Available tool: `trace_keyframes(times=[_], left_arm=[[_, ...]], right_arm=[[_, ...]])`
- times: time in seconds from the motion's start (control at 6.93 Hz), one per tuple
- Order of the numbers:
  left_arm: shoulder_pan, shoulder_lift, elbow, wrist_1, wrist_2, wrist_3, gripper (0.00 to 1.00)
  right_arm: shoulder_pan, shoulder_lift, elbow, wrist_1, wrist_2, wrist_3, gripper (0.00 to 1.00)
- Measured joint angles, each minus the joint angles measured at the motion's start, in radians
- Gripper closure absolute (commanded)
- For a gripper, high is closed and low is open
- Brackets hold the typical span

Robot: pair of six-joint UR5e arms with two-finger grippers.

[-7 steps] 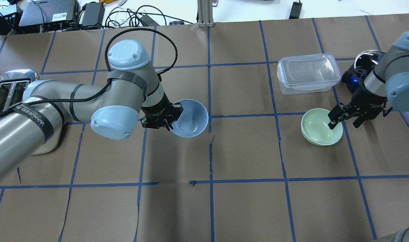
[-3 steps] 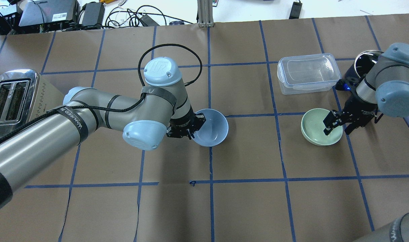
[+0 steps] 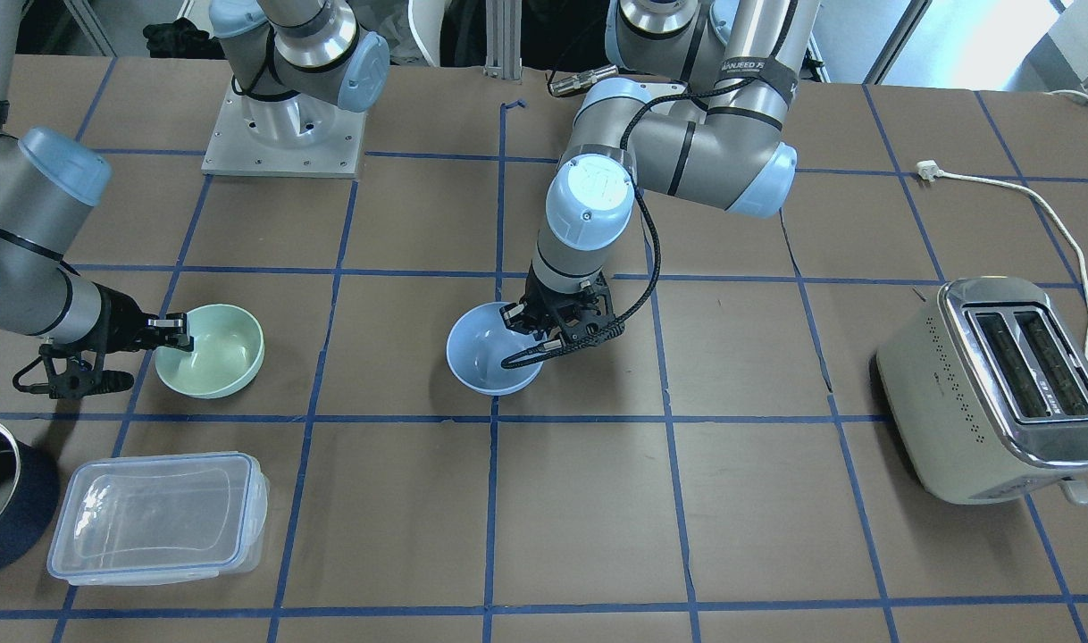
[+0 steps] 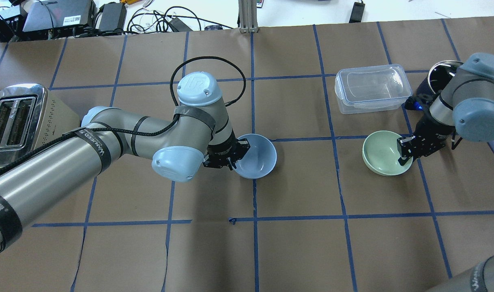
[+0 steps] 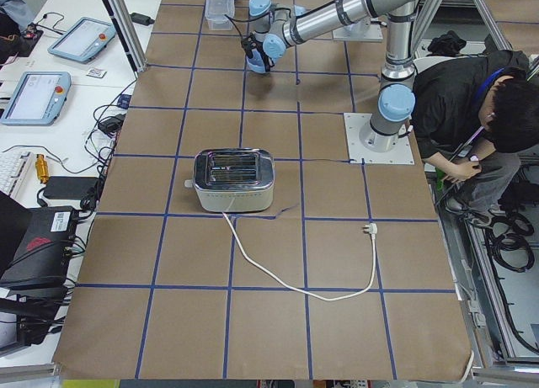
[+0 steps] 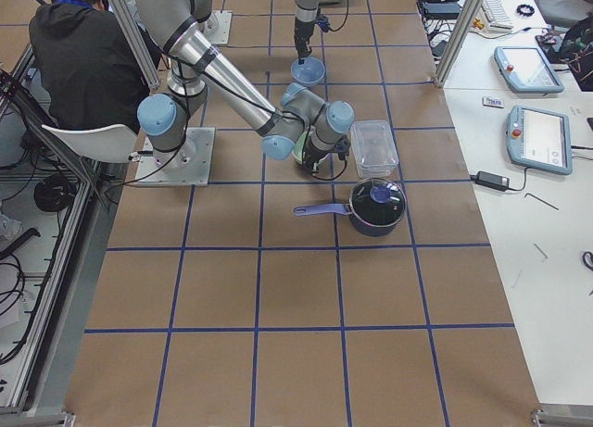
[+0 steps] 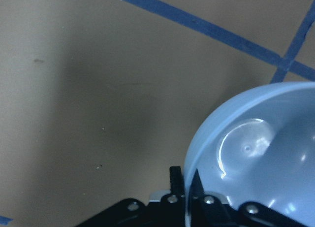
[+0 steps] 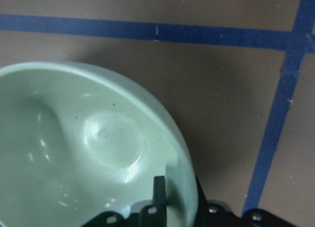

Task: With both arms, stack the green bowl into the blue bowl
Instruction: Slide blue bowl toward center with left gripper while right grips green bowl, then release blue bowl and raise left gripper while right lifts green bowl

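Though the left gripper [image 4: 232, 157] grips the blue bowl [image 4: 258, 157] and the right gripper [image 4: 405, 154] is still closing on the green bowl [image 4: 383, 153], they sit well apart, unstacked.

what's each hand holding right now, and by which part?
Left hand pinches the blue bowl by its rim, one finger inside and one outside. Right hand is still closing on the green bowl the same way, at its rim.
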Motion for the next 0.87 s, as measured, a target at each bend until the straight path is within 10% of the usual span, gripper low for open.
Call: trace_keyframes(times=[0.43, 0.87], left_arm=[[0.001, 0.005, 0.006, 0.0, -0.046, -0.001, 0.22], [0.089, 0.07, 0.057, -0.039, -0.005, 0.136, 0.07]], right_arm=[[-0.001, -0.05, -0.038, 0.054, -0.006, 0.038, 1.0], [0.005, -0.083, -0.206, 0.284, 0.035, 0.061, 1.0]])
